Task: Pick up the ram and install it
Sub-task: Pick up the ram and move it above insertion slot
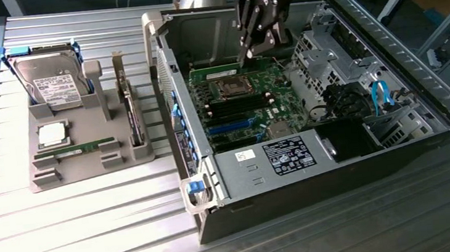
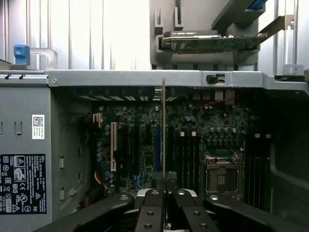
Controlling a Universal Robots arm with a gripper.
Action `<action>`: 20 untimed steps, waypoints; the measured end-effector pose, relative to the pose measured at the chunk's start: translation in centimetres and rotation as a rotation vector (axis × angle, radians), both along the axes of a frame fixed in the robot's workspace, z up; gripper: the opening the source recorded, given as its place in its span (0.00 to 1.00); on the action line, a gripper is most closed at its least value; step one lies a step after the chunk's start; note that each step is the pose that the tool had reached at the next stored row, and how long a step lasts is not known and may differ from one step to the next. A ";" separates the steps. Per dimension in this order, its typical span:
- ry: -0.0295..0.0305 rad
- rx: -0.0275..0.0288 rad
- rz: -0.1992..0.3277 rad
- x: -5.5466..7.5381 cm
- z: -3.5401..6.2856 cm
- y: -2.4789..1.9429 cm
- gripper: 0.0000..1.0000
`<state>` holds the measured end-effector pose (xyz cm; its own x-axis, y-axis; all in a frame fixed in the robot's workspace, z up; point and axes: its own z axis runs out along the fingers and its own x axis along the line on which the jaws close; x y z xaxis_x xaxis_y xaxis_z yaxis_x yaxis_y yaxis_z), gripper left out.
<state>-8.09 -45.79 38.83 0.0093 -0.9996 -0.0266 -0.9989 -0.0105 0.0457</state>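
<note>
Ribbed metal table (image 1: pixel 94 225); hand (image 1: pixel 252 48) grips ram (image 2: pixel 163 130) (over case (image 1: pixel 316 210)).

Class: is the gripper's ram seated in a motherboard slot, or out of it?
Out: the gripper is shut on the ram, held edge-on above the motherboard.

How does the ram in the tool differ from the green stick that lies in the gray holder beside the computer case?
The ram is clamped in the tool; the green stick lies free in the gray holder. The ram hangs over the motherboard inside the open case; the green stick is outside it, on the exterior view's left. Both are long, thin boards.
</note>
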 end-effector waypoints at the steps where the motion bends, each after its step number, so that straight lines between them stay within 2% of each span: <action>1: 0.0000 0.0001 0.000 0.2 0.00 0.00 0.13; 20: 0.0005 0.0001 0.000 5.2 0.00 -0.01 0.13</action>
<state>-2.86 -45.80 38.83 0.0094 -0.9996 -0.0266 -0.9989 -0.0106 0.0462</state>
